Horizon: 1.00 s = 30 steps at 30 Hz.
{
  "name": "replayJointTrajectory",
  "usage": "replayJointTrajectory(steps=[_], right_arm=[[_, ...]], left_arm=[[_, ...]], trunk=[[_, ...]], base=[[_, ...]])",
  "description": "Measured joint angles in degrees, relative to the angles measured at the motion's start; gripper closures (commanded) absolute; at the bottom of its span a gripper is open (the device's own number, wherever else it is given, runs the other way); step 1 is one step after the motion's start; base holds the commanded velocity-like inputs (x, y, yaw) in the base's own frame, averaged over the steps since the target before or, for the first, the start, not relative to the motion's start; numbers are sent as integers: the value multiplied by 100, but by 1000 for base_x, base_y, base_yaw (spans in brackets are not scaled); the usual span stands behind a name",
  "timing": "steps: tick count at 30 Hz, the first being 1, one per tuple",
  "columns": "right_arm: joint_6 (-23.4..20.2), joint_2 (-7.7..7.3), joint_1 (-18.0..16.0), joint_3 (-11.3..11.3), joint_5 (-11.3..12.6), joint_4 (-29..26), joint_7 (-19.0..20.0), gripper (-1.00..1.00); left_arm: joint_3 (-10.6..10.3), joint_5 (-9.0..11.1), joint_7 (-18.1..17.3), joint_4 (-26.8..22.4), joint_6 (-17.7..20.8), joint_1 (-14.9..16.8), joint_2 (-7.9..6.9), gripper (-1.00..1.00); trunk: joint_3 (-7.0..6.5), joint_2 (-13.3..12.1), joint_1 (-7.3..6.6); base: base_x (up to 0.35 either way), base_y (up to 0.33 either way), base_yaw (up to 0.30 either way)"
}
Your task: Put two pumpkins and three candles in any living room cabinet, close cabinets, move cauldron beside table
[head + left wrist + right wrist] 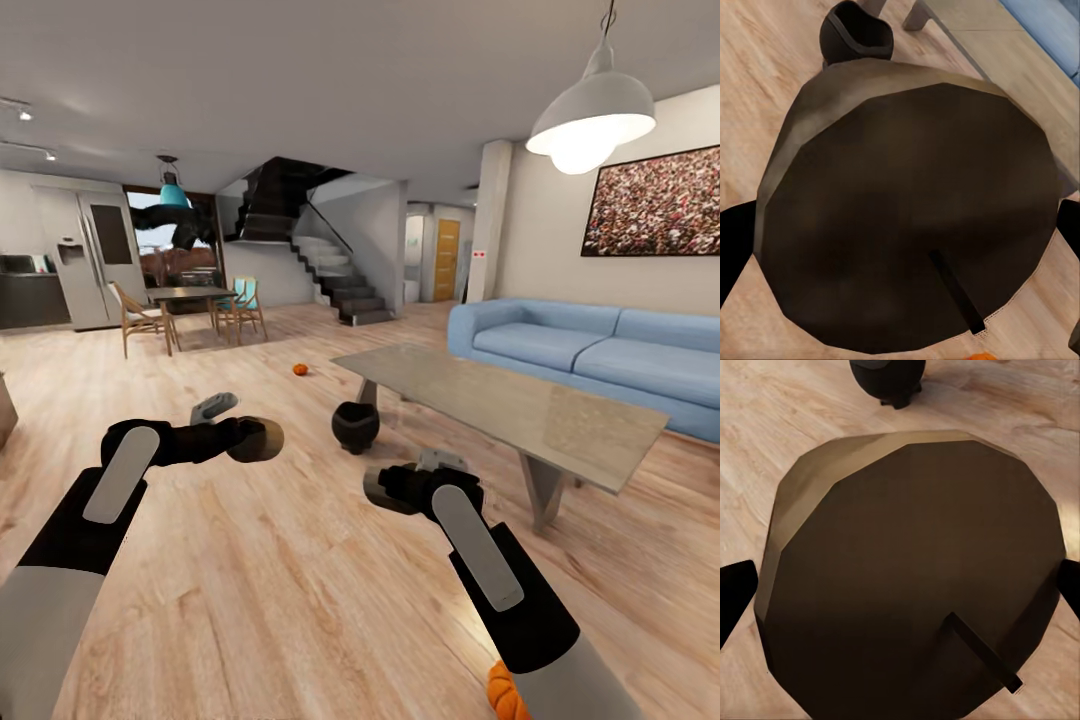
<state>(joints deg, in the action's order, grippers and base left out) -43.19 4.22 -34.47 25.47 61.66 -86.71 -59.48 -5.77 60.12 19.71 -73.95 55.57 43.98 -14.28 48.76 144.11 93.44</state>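
Head view — each fingers [262,438] [385,490] pair clamps a candle [255,440]; cauldron [355,426] beside table [560,420].

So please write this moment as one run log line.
left gripper: holds candle | right gripper: holds candle | cauldron: on floor beside table | pumpkin: on floor

Both arms run from pale grey sleeves into black forearms (each with a long grey oval panel).

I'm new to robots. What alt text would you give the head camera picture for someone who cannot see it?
Two black robot arms reach over a wooden floor, each tool (left, right) holding a short dark candle. Ahead, a black cauldron sits beside a grey coffee table, a small pumpkin beyond.
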Motion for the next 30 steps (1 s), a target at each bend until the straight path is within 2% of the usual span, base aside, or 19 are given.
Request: replayJointTrajectory(steps=[17, 30], right_arm=[[-4, 8, 0, 6, 1, 29, 0, 100], [0, 25, 0, -2, 10, 273, 0, 100]], left_arm=[[6, 1, 0, 3, 0, 0, 0, 100], [6, -1, 0, 14, 1, 0, 0, 100]], trunk=[[-58, 0, 0], [-12, 0, 0]], base=[[0, 1, 281], [11, 0, 261]])
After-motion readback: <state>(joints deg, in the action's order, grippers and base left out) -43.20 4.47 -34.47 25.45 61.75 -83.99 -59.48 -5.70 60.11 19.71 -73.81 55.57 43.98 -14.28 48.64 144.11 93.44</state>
